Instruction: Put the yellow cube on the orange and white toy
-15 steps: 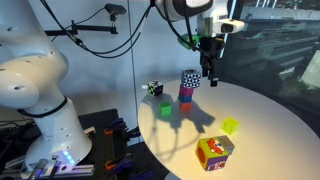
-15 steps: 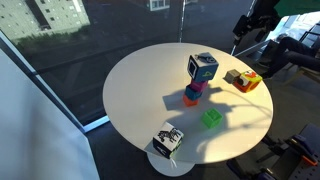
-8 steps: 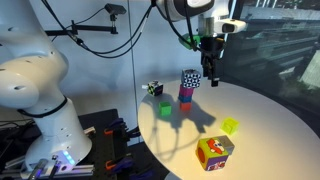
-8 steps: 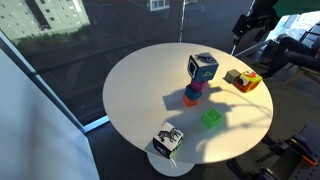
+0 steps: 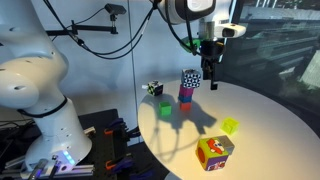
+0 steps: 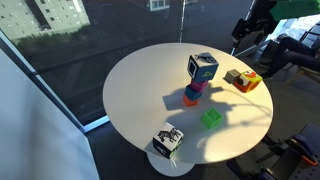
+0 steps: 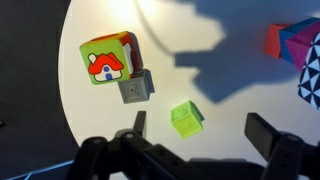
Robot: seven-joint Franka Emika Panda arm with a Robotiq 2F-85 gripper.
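Pincer (image 5: 211, 78) first: in an exterior view it hangs in the air above the far side of the round white table (image 5: 275, 125), fingers pointing down and holding nothing. It is just beside the checkered top of the tall stack (image 5: 189, 86) in the picture, but higher. The yellow cube (image 5: 230, 126) sits on the tabletop well below it, apart from everything. The orange and white toy (image 5: 214, 152) stands near the cube, closer to the table's front edge. A darker green cube (image 5: 166, 110) and a small black-and-white cube (image 5: 153, 89) lie on the other side of the stack.

Seen in the exterior view from across the table, the pincer (image 6: 243, 27) is a dark shape high at the far rim, clear of all the blocks. The toy (image 6: 248, 82) rests near that rim with a small dull block touching it; the yellow cube cannot be made out there. The stack (image 6: 200, 72) stands mid-table, and the green cube (image 6: 211, 119) is nearer the front.

In the wrist view the pincer (image 7: 197, 122) has its two dark fingers (image 7: 262, 133) spread wide, with nothing between the pads. The yellow cube (image 7: 186, 117) lies on the table below, between the fingers. The toy (image 7: 108, 58) shows a red-roofed house face, and a small grey block (image 7: 135, 88) touches its corner. Cube and toy stand apart.
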